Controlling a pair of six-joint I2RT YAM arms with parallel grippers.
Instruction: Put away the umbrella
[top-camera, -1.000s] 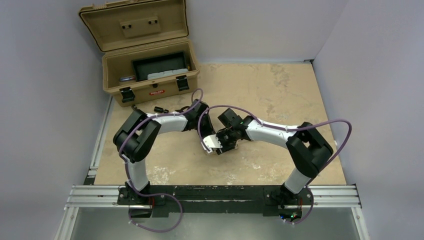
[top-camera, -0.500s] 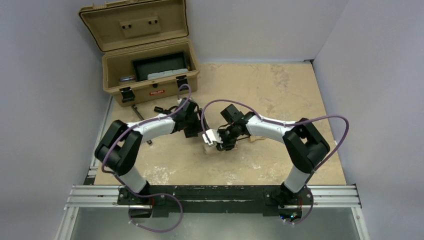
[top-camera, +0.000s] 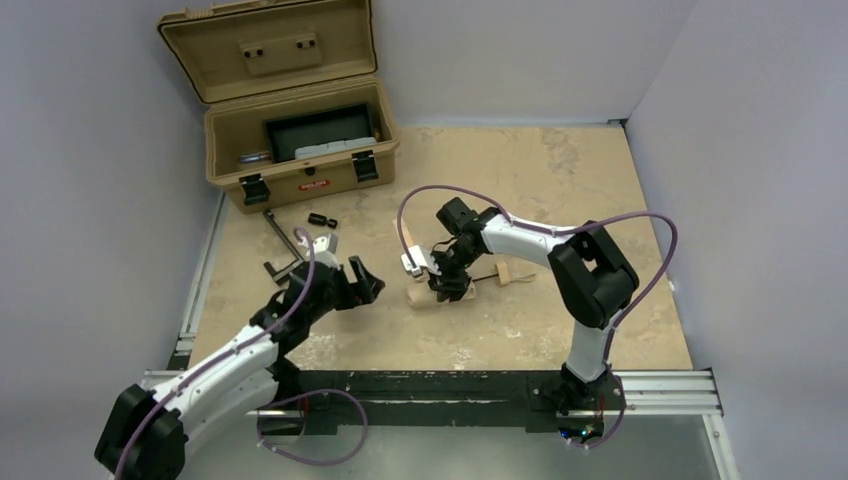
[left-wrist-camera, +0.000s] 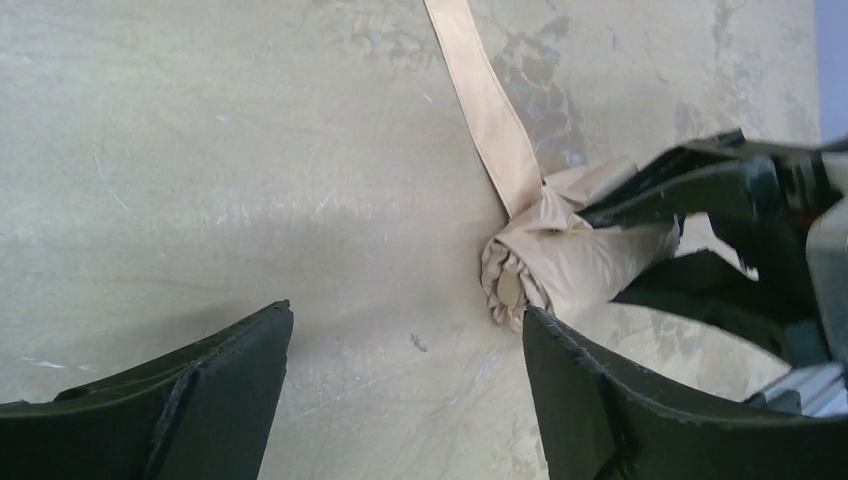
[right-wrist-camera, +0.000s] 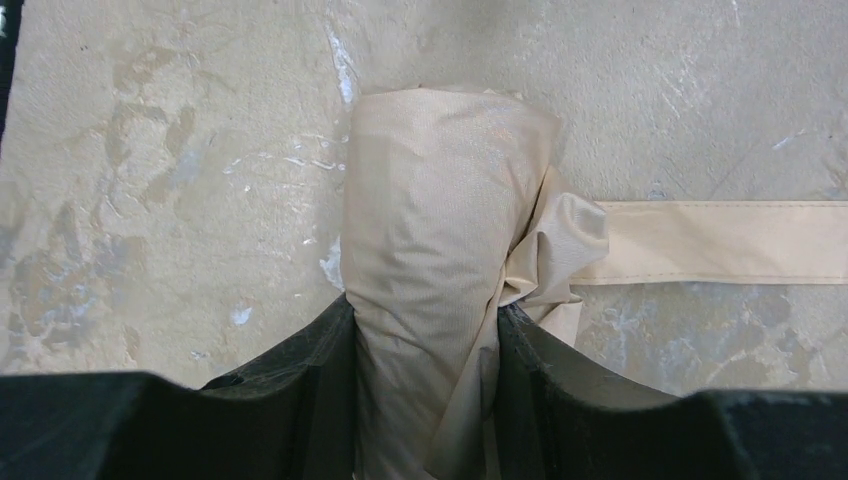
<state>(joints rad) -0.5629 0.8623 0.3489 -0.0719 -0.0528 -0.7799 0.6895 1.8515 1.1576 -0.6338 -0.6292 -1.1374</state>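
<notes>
Robot lab test cell: plain white walls (top-camera: 90, 250) round worn table (top-camera: 560, 170), arms (top-camera: 590, 270) on alu rail (top-camera: 670, 390).

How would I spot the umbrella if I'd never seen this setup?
Start at the open tan case in the far left corner, then come toward the middle of the table. There the right gripper clamps the umbrella, a rolled beige fabric bundle. Unlike the small dark tools near the case, it is soft and trails a flat strap.

The right gripper (top-camera: 443, 279) hides most of the umbrella (top-camera: 416, 298) from above. Its strap (right-wrist-camera: 720, 243) runs off the right wrist view's edge.
</notes>
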